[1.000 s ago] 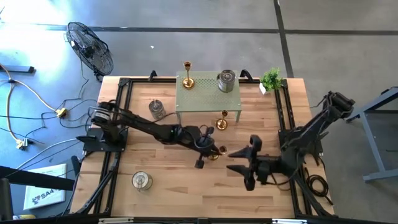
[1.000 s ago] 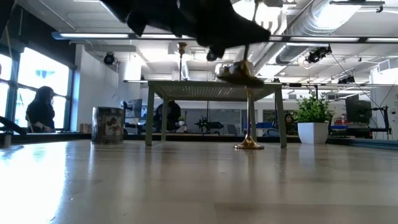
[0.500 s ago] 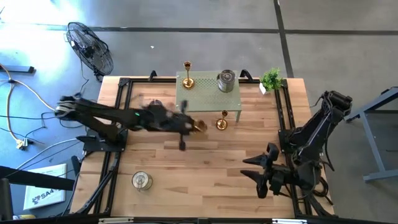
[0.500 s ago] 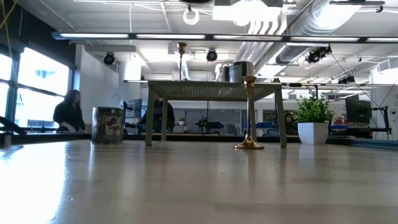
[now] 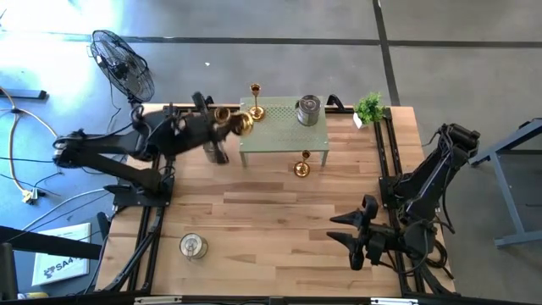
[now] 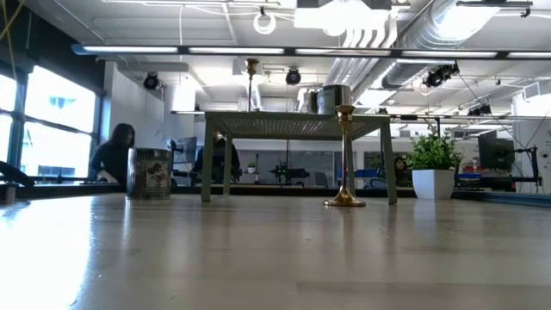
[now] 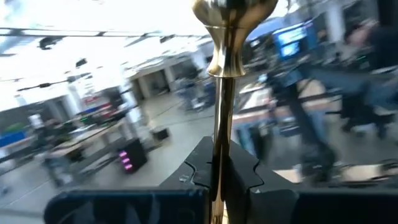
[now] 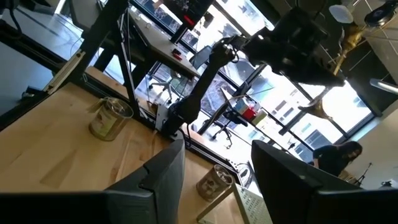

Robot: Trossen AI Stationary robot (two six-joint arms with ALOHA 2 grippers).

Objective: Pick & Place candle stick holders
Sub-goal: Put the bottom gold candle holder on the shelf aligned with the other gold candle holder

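While the right gripper [image 5: 360, 240] waits with jaws spread at the worktop's [image 5: 279, 229] near right, the left gripper [image 5: 222, 121] hangs just left of the small green table [image 5: 284, 135], jaws pinching a gold candle holder [image 5: 240, 123] by its stem, apparently tipped sideways.

Three gold holders [image 5: 255, 101], three silver jars [image 5: 308, 110], one plant [image 5: 369, 108].

Left pincer [image 5: 222, 115] raised beside the small stand [image 5: 284, 135], one candlestick [image 5: 238, 122] in it, a jar [image 5: 215, 152] just below, another candlestick [image 5: 255, 102] and jar [image 5: 308, 110] on the stand beyond, right pincer [image 5: 350, 240] well apart.
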